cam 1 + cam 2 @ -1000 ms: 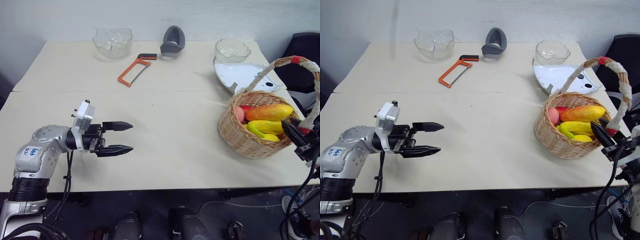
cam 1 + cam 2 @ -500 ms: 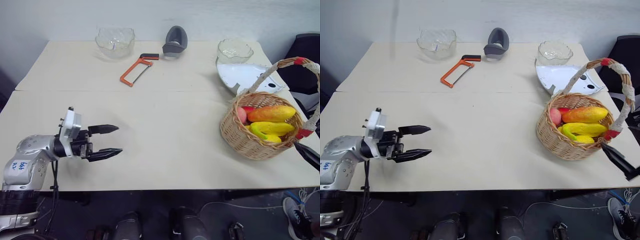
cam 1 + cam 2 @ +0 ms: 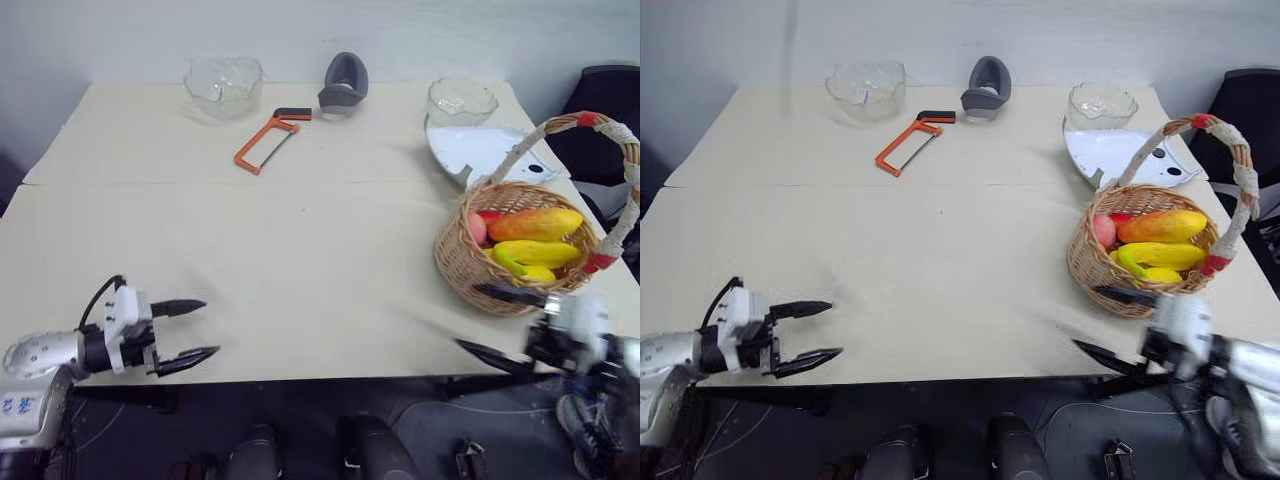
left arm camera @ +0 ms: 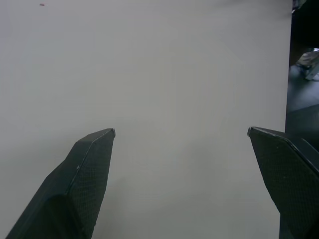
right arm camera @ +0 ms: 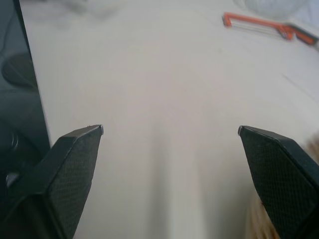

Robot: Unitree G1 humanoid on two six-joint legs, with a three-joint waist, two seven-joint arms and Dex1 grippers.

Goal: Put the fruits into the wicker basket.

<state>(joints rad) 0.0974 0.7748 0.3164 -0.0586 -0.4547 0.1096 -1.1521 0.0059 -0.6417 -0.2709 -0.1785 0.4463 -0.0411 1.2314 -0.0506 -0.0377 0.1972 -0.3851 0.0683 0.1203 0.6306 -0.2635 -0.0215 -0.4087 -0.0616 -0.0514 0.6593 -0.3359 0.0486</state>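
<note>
Right gripper point(image 3: 488, 320): fingers spread, empty, beside basket point(image 3: 470, 262). Left gripper point(image 3: 190, 330): fingers spread, empty, at table point(image 3: 320, 260) front edge. Banana point(image 3: 532, 256), mango point(image 3: 536, 223) held in basket.

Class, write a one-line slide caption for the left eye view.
Banana and mango lie in the wicker basket; both open grippers, left and right, hold nothing.

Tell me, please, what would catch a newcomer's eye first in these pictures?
Probably the round tan wicker basket at the table's right edge, holding a curved yellow banana and an orange-red mango. Next, the orange-handled hacksaw lying at the far side, between two clear glass bowls.
</note>
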